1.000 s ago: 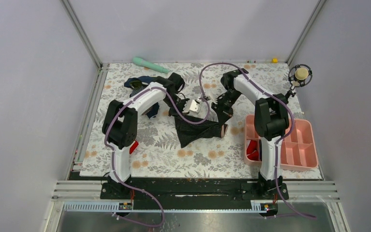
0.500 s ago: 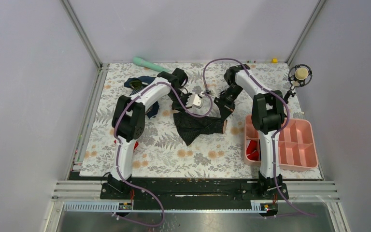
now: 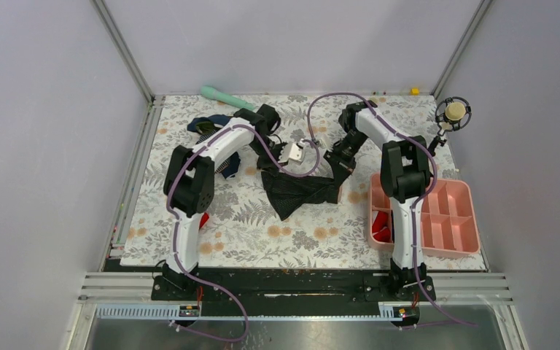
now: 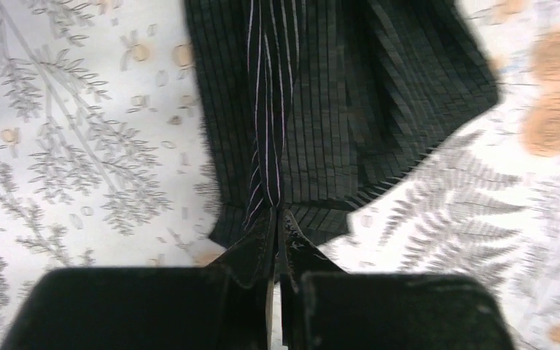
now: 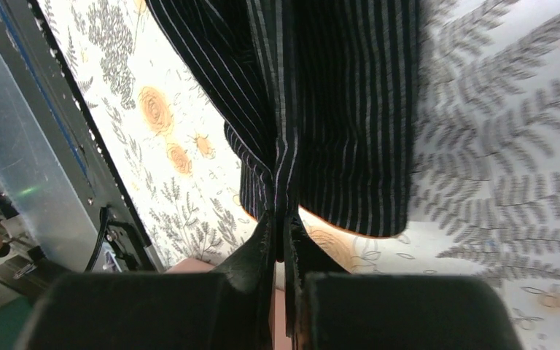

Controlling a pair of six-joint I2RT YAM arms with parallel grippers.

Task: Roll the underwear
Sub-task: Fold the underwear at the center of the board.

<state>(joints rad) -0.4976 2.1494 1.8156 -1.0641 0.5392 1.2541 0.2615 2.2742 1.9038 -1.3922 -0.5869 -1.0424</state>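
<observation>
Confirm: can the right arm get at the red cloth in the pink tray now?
Probably not: its jaws are shut on the underwear, stretched between both arms. The red cloth itself lies uncovered in the pink tray.

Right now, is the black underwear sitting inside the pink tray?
No, the underwear is spread over the floral table, to the left of the pink tray and clear of it.
</observation>
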